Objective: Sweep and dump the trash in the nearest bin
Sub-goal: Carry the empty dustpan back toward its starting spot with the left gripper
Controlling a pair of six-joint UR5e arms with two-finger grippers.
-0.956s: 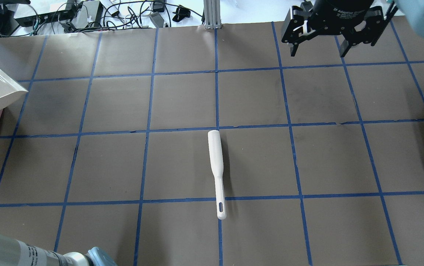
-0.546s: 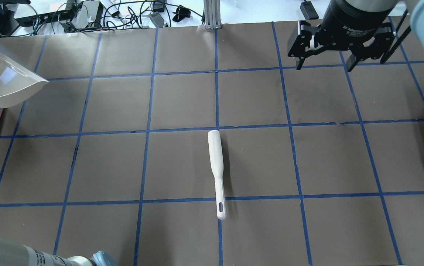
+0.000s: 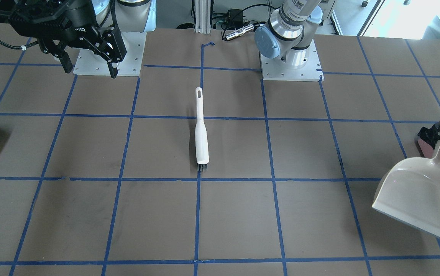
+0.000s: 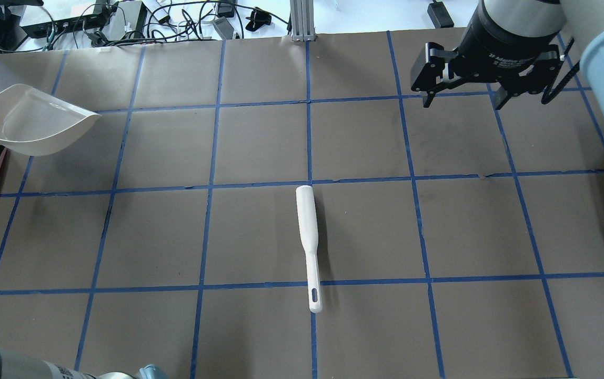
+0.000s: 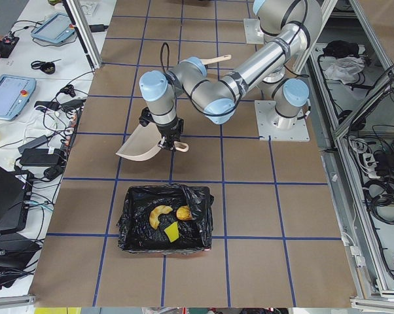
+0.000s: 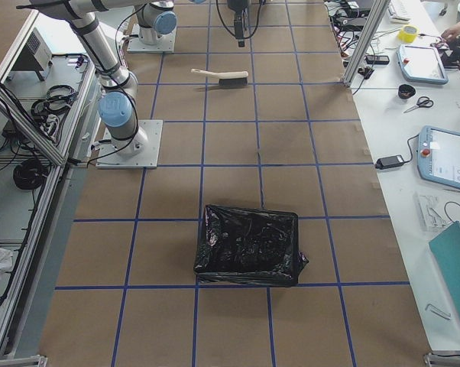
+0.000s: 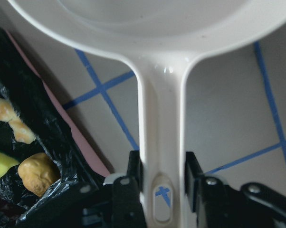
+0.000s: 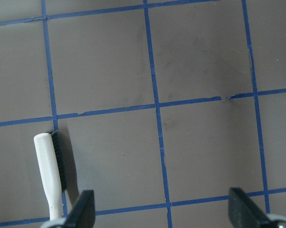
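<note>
— What is seen in the bin point(image 5: 128, 226)?
— All 3 bits are seen there: the bread roll point(image 5: 183, 212), the yellow wedge point(image 5: 172, 231) and the croissant piece point(image 5: 160, 216). They are shown only in the left side and left wrist views. From overhead only the bin's edge is shown.
— And the grippers?
— The dustpan point(image 4: 33, 121) is gripped by its handle in the left gripper point(image 7: 162, 173), near the bin. The right gripper point(image 4: 464, 100) is spread wide, empty.

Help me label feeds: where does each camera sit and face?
Front-facing: across table, facing both bases; right hand open.
Overhead: from behind, down on brush.
Exterior left: table's end; left arm, bin holding trash.
Exterior right: opposite end; another bagged container.
Left wrist: left hand gripping dustpan.
Right wrist: down; shares brush with overhead.
</note>
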